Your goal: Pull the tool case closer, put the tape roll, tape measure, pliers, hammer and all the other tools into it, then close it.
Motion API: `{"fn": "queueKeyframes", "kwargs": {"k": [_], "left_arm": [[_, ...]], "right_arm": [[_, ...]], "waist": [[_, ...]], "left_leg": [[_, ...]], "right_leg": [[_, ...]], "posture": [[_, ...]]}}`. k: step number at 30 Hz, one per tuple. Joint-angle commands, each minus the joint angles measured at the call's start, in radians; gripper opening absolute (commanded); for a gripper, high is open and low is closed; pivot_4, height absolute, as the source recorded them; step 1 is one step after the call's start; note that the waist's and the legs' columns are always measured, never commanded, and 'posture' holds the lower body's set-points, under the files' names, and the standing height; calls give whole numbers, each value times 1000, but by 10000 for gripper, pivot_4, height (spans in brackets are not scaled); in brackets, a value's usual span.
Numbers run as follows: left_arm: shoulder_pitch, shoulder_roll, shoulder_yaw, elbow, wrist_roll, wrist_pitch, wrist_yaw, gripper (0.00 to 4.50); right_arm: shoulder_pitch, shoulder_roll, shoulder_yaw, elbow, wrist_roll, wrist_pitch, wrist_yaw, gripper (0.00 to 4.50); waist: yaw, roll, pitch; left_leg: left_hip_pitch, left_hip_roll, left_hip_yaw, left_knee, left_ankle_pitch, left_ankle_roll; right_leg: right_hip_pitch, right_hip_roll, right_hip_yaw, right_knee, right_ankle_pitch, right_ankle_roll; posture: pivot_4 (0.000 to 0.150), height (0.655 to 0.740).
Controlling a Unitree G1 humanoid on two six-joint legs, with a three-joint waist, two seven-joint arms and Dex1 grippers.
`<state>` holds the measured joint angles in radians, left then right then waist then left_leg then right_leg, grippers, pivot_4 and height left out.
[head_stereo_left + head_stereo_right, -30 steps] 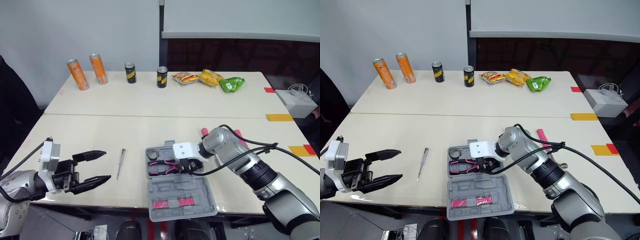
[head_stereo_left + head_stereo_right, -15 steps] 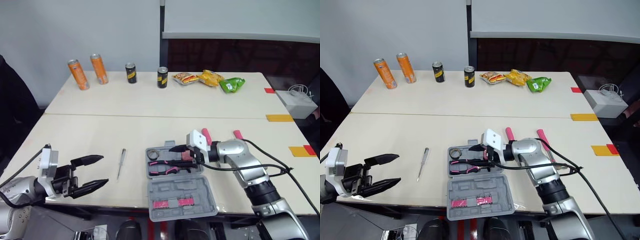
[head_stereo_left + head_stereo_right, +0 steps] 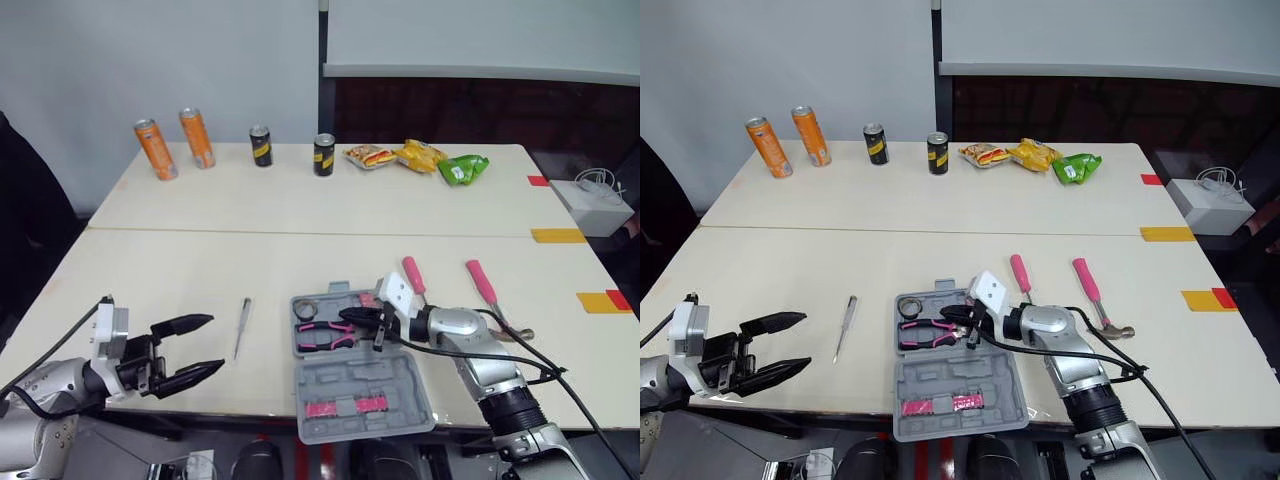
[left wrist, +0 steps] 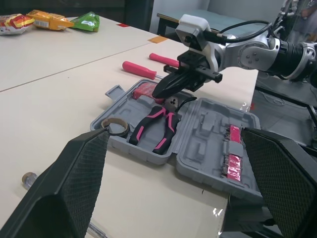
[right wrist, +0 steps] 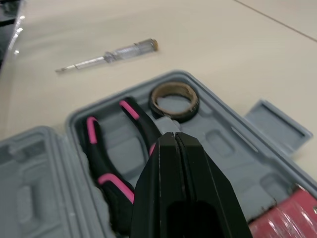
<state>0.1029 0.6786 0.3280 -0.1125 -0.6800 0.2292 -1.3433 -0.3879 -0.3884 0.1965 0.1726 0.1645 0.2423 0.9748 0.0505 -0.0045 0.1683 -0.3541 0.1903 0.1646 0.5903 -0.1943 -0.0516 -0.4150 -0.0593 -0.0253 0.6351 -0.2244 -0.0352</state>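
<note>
1. Grey plastic tool case (image 3: 352,388) lies open at the front edge of the beige worktop (image 3: 300,250). It already holds the pink-and-black-handled pliers (image 3: 325,335) and the brown tape roll (image 3: 306,308).
2. The right end effector (image 3: 350,316) hovers just above the pliers, fingers pressed together on nothing. The left end effector (image 3: 213,343) hangs wide open and empty, well to the left.
3. The step in hand looks like loading, between picks.
4. Outside the case are the slim clear-handled screwdriver (image 3: 241,326) on its left, and the pink-handled hammer (image 3: 485,285) and a shorter pink-handled tool (image 3: 413,277) on its right.
5. Next, the right fingers should spread and work at the pliers' head.
</note>
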Motion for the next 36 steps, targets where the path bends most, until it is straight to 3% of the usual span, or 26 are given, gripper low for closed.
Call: {"fn": "queueKeyframes", "kwargs": {"k": [1,12,17,23,27,31,36], "left_arm": [[-7,-2,-2,-1,1,-27,-6,45000],[-5,-12,-21,10,25,-56,13,45000],[-5,-13,-27,12,35,-57,20,45000],[-3,-19,-42,8,46,-54,32,45000],[-2,-24,-58,3,53,-55,45,45000],[0,-34,-68,-3,54,-48,63,45000],[-5,-59,-78,-23,44,-23,106,45000]], "right_arm": [[-12,0,39,77,-58,-57,-14,414],[-38,-40,239,317,-256,-24,20,414],[-65,-43,306,378,-325,8,31,414],[-73,-40,349,423,-370,7,39,414],[-75,-52,325,418,-362,-39,29,414],[-68,-22,205,374,-257,-125,-13,414],[-42,25,11,248,-77,-167,-43,414]], "waist": [[-1,0,0],[-3,-6,-21],[1,-11,-29],[1,-18,-39],[2,-19,-43],[3,-19,-43],[0,-19,-41]], "left_leg": [[0,0,0,0,0,0],[10,0,1,-4,0,-1],[38,-1,1,-12,-1,-1],[49,-3,-1,-16,-2,-3],[56,-6,0,-27,-2,-3],[54,-7,0,-31,-2,-3],[36,-6,1,-31,-2,-3]], "right_leg": [[0,0,0,0,0,0],[10,0,1,-2,0,0],[32,0,1,-9,-7,10],[41,0,3,-14,-7,10],[46,0,4,-22,-7,10],[45,0,4,-24,-7,11],[30,0,5,-24,-7,10]], "posture": [[1500,7400],[1500,7400],[1500,7400],[1500,7400],[1500,7400],[1500,7400],[1500,7400]]}}
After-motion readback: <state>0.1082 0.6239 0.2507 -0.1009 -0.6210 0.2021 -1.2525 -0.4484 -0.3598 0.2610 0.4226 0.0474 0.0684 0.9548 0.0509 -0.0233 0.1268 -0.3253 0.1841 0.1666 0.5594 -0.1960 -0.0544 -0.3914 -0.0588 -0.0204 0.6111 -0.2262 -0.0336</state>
